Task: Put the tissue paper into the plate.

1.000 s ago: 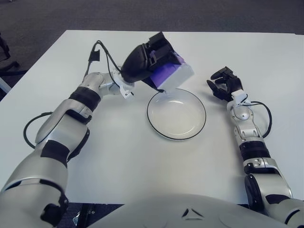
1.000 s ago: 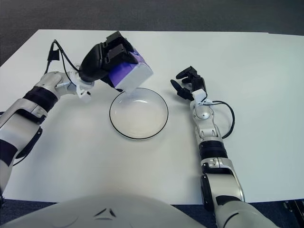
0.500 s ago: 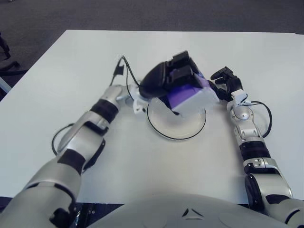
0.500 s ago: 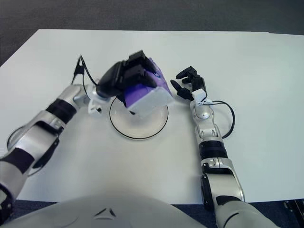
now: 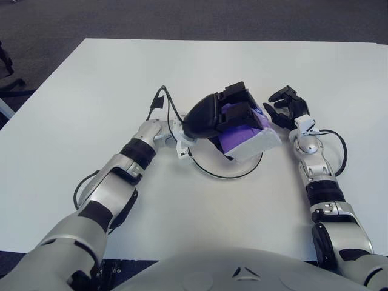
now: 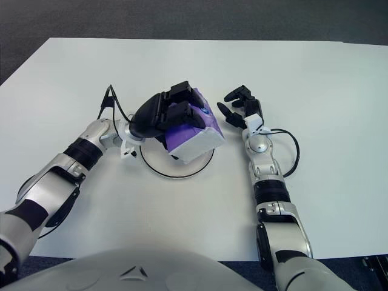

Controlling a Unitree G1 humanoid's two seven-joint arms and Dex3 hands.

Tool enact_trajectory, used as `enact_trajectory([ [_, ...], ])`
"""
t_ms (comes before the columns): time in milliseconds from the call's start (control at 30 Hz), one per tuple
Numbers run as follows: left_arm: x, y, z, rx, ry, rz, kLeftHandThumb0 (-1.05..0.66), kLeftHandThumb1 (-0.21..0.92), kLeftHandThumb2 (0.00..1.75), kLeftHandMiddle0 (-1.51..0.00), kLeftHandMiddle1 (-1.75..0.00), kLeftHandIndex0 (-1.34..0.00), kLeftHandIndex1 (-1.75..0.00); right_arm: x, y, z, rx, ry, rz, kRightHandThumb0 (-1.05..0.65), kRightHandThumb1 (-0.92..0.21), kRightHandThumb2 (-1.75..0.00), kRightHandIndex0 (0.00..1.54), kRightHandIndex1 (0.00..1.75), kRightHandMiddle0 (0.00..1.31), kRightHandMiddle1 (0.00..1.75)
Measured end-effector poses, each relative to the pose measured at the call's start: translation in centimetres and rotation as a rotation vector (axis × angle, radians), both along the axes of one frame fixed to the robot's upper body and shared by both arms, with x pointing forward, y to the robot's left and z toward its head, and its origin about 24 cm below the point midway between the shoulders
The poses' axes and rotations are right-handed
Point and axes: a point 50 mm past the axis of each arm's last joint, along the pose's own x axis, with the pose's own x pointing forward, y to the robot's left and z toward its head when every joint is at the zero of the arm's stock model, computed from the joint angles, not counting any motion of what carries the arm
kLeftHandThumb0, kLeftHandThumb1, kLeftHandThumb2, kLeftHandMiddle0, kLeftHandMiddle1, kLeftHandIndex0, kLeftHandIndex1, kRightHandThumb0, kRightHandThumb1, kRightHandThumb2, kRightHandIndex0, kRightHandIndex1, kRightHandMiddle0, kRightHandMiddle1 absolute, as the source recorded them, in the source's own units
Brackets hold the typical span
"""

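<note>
the left hand (image 5: 221,115) is wrapped around a purple and white tissue pack (image 5: 245,134), its dark fingers (image 5: 236,92) curled over the top of it, and it holds the pack right over the white plate (image 5: 209,170) with the dark rim. the pack and the hand cover most of the plate, so only the near arc of the rim and a bit of the bowl show beneath. from here i cannot tell if the pack touches the plate or hangs just above it; its lower white edge shows over the plate's right side.

the right hand (image 5: 286,108) shows just beside the pack, to the right of the plate, fingers loosely spread and holding nothing. whether it touches the white table (image 5: 91,79) is hard to make out. a black cable (image 6: 111,100) loops up from the left wrist.
</note>
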Motion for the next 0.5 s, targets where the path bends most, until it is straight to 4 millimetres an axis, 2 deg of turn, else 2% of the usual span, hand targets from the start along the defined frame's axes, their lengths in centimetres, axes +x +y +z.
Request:
enact_trajectory([
  [300,0.3,0.5,-1.5,0.308,-0.022,0.009,0.38,0.66,0.73,-0.48,-1.58,-0.51,-1.75,0.0,0.0,0.0,0.000,0.000,0.000,-0.37,-0.86,-0.41,0.71,1.61,0.44,1.53],
  [500,0.5,1.0,-1.1,0.346,-0.014,0.017,0.38,0.66,0.73,-0.49,-1.57,-0.51,-1.75,0.0,0.0,0.0,0.000,0.000,0.000,-0.37,-0.86,-0.41,0.71,1.61,0.44,1.53],
])
